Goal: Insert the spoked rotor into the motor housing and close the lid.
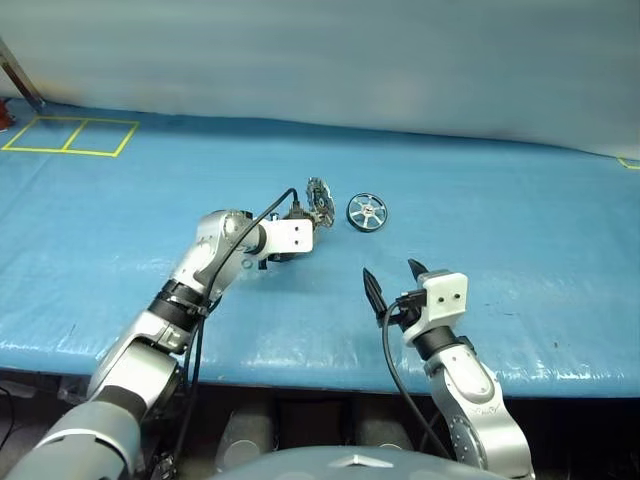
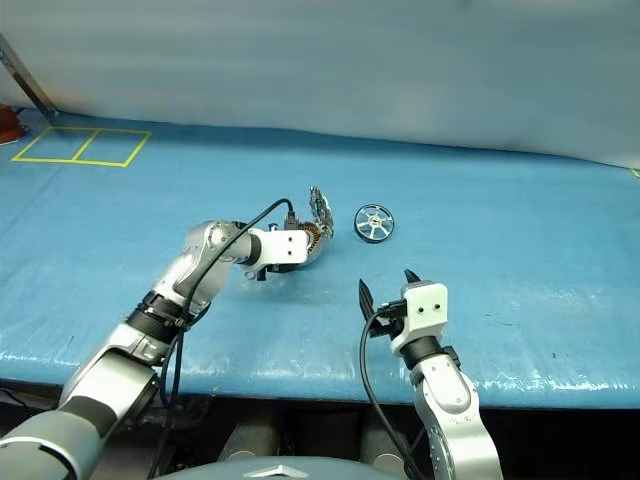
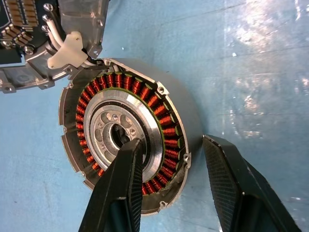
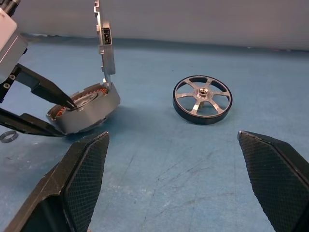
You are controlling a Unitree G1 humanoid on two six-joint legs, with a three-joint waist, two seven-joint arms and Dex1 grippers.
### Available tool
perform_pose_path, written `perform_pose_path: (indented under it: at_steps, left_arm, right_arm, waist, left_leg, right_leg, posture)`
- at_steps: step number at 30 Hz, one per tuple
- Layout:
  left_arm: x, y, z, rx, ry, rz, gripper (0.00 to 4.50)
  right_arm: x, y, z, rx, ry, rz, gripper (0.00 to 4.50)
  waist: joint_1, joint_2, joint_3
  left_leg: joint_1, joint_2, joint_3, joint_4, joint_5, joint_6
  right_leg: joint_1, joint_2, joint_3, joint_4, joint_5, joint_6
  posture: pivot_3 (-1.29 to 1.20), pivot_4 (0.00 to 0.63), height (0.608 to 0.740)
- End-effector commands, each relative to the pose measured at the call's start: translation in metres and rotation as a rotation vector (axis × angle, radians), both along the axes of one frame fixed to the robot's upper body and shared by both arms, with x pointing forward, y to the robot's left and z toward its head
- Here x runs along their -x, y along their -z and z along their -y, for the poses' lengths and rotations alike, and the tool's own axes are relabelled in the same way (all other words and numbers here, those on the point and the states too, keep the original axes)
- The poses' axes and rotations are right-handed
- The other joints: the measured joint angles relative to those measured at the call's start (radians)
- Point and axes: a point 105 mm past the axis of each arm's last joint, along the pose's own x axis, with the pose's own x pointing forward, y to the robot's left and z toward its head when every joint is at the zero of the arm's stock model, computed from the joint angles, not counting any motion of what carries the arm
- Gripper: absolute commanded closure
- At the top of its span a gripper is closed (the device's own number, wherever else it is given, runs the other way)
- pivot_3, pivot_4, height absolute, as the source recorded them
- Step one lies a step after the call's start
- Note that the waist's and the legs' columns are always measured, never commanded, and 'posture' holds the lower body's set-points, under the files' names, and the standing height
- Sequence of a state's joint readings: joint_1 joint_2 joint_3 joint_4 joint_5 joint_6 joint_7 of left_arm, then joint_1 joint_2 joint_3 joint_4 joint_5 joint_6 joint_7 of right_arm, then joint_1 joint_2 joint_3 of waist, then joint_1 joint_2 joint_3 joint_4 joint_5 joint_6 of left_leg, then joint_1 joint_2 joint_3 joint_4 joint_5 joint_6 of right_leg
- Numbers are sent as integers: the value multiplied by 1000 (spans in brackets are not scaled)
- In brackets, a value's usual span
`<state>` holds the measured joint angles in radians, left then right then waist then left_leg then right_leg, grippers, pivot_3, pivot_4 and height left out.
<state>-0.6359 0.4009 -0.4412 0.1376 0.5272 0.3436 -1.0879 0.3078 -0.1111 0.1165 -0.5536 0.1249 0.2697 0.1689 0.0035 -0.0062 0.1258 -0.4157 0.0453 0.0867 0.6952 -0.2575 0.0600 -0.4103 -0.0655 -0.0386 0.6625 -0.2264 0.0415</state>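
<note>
Nearest the head camera, the right gripper [image 1: 392,282] is held with its fingers spread wide and nothing between them. Well ahead of it the rotor [image 4: 203,100] is seen lying flat on the blue table cover [image 1: 520,220], just beside the housing [image 4: 84,112], whose lid [image 4: 105,42] is stood upright. The housing is gripped by the left gripper [image 3: 178,179], one finger in the bore, one outside the wall. If that grip is shifted, the tilted housing may be tipped or the lid knocked shut before the rotor is seated.
</note>
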Motion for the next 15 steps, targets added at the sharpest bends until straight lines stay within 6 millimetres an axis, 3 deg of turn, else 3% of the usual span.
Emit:
perform_pose_path:
  at_steps: [1, 15]
  left_arm:
    - [29, 10, 17, 18, 87, -106, 2907]
    - [83, 7, 29, 88, 89, -172, 2907]
  right_arm:
    - [-2, -9, 3, -11, 6, 45, 0]
    - [2, -3, 5, -23, 26, 26, 0]
  waist:
    - [1, 0, 0]
    - [3, 0, 0]
  left_leg:
    - [0, 0, 0, 0, 0, 0]
    - [0, 0, 0, -4, -1, -1]
  right_leg:
    - [0, 0, 0, 0, 0, 0]
    - [-1, 0, 0, -2, -5, 4]
  posture:
    - [0, 150, 740]
    - [0, 150, 740]
